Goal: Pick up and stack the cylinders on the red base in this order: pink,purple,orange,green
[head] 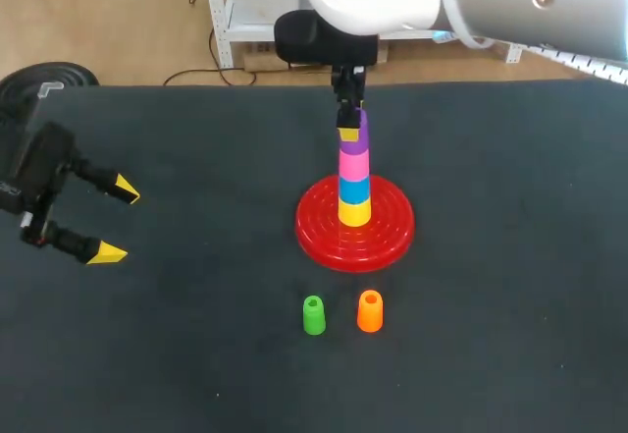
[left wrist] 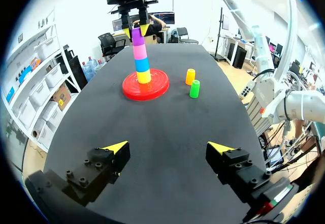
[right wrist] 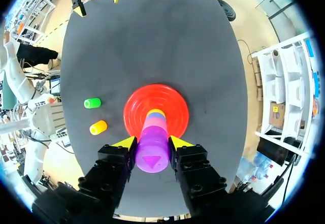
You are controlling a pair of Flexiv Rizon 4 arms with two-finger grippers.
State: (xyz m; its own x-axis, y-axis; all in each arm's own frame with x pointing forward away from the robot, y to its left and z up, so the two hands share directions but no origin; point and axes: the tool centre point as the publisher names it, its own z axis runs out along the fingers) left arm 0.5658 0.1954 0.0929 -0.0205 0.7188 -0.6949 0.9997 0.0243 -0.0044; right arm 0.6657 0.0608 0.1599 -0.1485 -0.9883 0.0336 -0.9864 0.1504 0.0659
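Observation:
On the red base (head: 392, 237) stands a stack of a yellow, a blue and a pink cylinder (head: 354, 164). The purple cylinder (head: 359, 138) is at the top of it, directly on the pink one. My right gripper (head: 348, 131) comes down from above and is shut on the purple cylinder (right wrist: 152, 155), one yellow tip on each side. The green cylinder (head: 313, 315) and the orange cylinder (head: 370, 311) stand upright side by side on the table in front of the base. My left gripper (head: 116, 222) is open and holds nothing at the table's left side, far from the stack.
The dark table top (head: 510, 335) spreads wide around the base. In the left wrist view the base (left wrist: 155, 89), the orange cylinder (left wrist: 190, 76) and the green cylinder (left wrist: 194, 89) lie well ahead of the open left gripper (left wrist: 170, 150).

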